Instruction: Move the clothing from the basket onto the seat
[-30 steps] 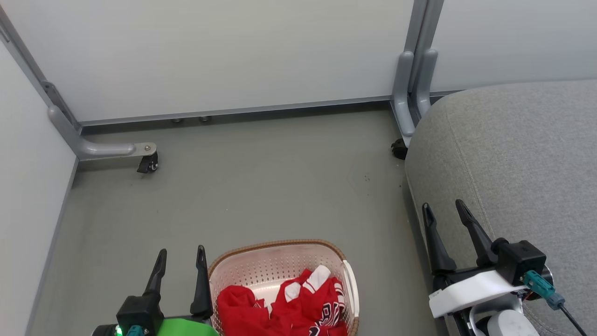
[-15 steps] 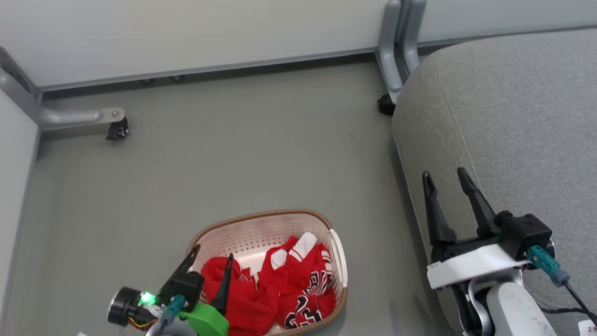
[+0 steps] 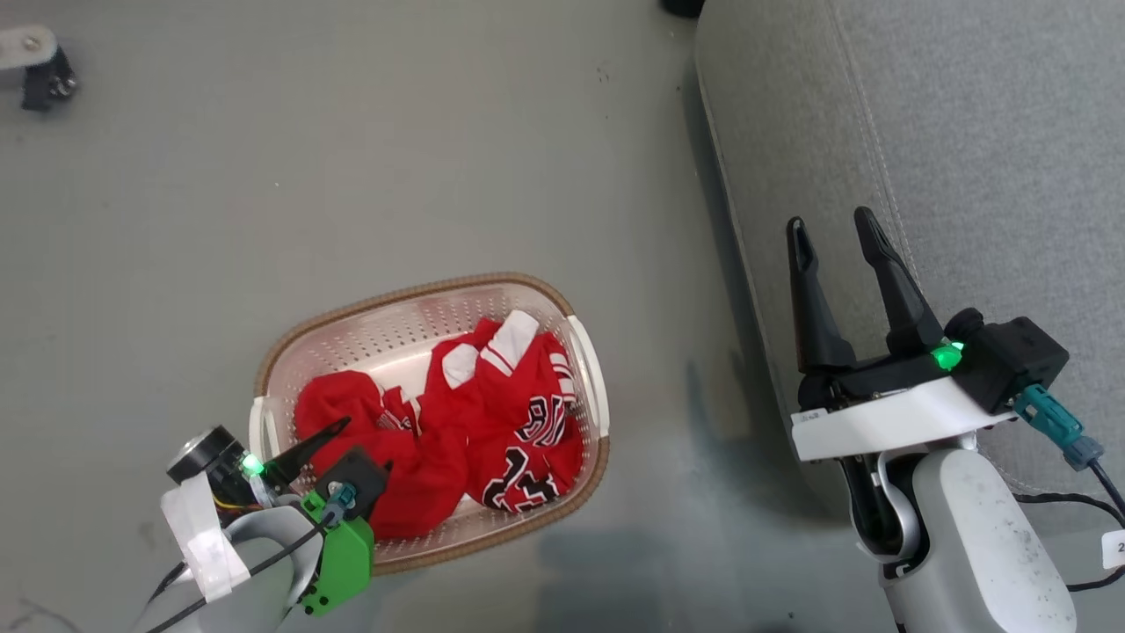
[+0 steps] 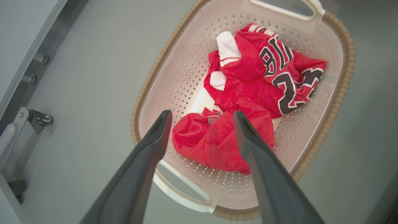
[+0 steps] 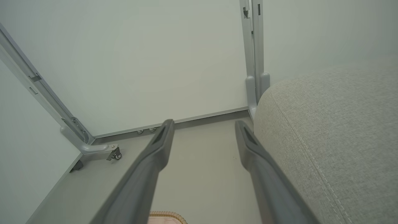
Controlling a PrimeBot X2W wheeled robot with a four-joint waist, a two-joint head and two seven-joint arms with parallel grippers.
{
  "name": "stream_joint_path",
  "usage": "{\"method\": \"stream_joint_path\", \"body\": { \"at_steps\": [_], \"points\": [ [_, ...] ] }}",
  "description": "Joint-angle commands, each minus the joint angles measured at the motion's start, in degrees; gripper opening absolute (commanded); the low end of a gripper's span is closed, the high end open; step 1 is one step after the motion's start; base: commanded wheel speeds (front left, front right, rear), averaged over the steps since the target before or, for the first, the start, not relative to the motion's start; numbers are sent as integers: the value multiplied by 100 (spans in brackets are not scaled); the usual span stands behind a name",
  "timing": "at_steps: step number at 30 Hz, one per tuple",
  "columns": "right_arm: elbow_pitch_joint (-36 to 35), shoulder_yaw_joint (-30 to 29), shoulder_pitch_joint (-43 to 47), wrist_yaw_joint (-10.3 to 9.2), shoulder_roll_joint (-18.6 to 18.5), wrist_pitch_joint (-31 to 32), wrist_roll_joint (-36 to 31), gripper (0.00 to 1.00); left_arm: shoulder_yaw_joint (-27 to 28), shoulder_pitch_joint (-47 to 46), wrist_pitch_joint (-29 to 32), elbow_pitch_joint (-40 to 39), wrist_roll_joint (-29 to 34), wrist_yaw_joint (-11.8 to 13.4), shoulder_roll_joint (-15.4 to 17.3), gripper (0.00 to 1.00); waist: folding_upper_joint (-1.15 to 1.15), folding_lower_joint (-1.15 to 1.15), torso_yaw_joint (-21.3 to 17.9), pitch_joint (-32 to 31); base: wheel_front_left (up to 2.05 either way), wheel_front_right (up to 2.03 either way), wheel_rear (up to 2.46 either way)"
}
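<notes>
Here's the basket (image 3: 356,347), sitting on the grey floor (image 3: 352,158) just left of the seat (image 3: 967,132): cream perforated plastic, a brown woven rim, a white handle (image 3: 587,365) at each end. The clothing (image 3: 457,422) is all inside it, a bright red crumpled heap. At the end nearest the robot lies the plain red garment (image 4: 214,143), bunched into a soft mound. Beside it and overlapping it is the jersey (image 4: 273,71), red with bold black numbers and letters outlined in white, and white trim folded up on top.

The left claw (image 4: 202,114) hangs over that near end, its fingers spread wide to either side of the plain red mound, gripping nothing. Whether the tips touch the cloth, I cannot tell.

Over on the other side, the right claw (image 3: 831,220) is up by the seat's front edge, fingers wide apart and empty. The seat itself is broad grey fabric with a stitched seam along its rounded edge, and no clothing lies on it.
</notes>
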Motion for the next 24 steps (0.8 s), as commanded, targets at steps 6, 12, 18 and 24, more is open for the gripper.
{"method": "stream_joint_path", "body": {
  "at_steps": [6,12,18,24],
  "points": [
    [-81,111,-209,0,6,-18,185,100,-1072,-649,4,517,-294,-13,396,100,0,-1,-944,1384,0,0,0],
    [-150,243,-327,0,6,-18,411,100,-2209,-1168,4,1062,-623,-13,736,100,0,-1,-1238,1795,0,0,0],
    [-178,448,-427,0,5,-18,630,100,-2928,-1643,51,1515,-986,-13,974,100,0,-1,-1474,2124,0,0,0],
    [-148,454,-451,0,6,-18,793,100,-3363,-1875,359,1706,-1151,-13,1134,100,0,-1,-1688,2307,0,0,0]
  ]
}}
